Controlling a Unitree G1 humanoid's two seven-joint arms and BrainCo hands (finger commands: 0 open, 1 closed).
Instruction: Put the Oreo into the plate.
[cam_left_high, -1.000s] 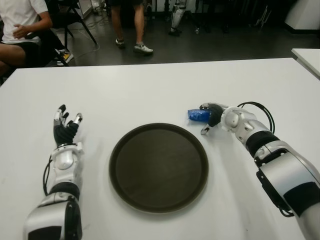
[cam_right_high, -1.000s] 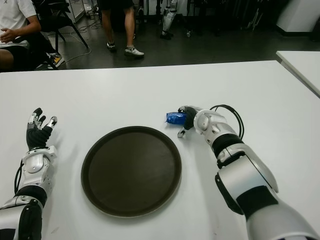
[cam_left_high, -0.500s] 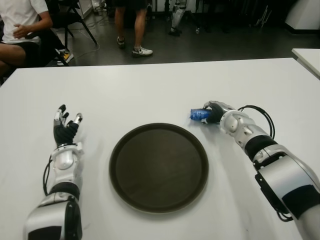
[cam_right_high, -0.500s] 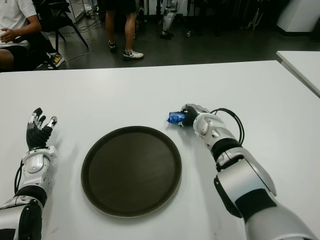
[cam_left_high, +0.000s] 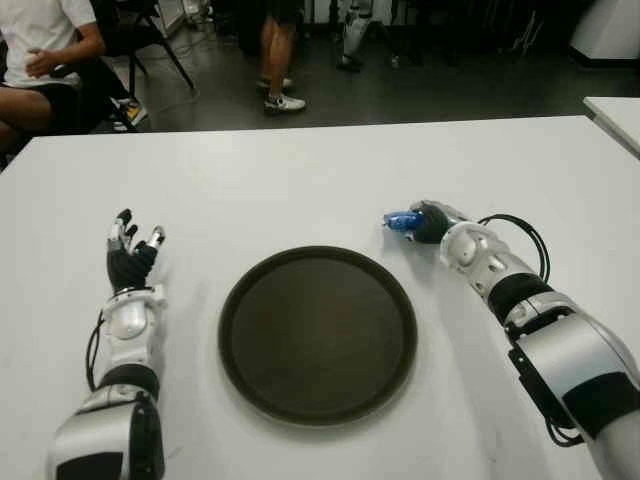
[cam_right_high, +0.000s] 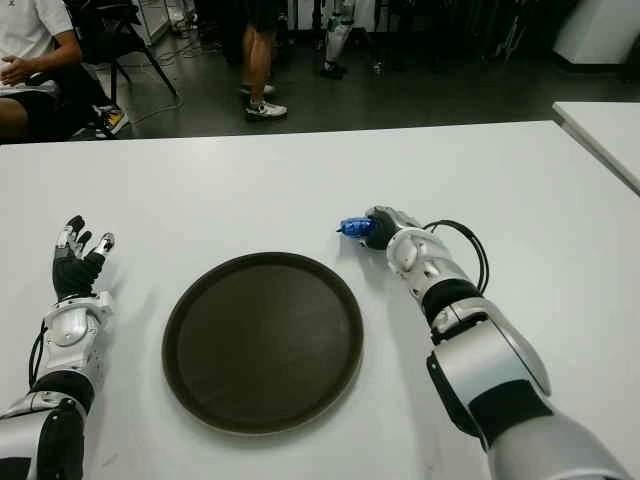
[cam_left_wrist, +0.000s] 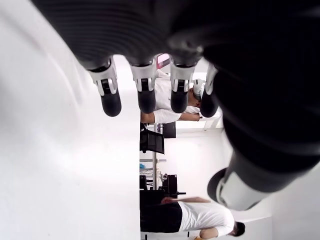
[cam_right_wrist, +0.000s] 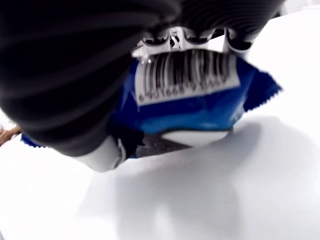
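The right robot hand (cam_left_high: 428, 222) has its fingers curled tight around the small blue crinkly Oreo packet (cam_left_high: 398, 219). In the right wrist view you can see the blue wrapper and its barcode label pinned under the fingertips (cam_right_wrist: 200, 37), with the white bench (cam_left_high: 300, 180) showing just below, so it looks barely off the surface, if at all. The packet sits just beyond the far right rim of the round dark brown plate (cam_left_high: 318, 335), close to it but not over it.

My take on doing this step well: get a bit more height first so the packet clears the raised rim, then swing in toward the plate's middle before letting go. That wrapper looks slippery and squashy, so I'd keep the squeeze steady and not rush the swing.

The left robot hand (cam_left_high: 131, 250) is idle off to the left of the plate, fingers spread and holding nothing.
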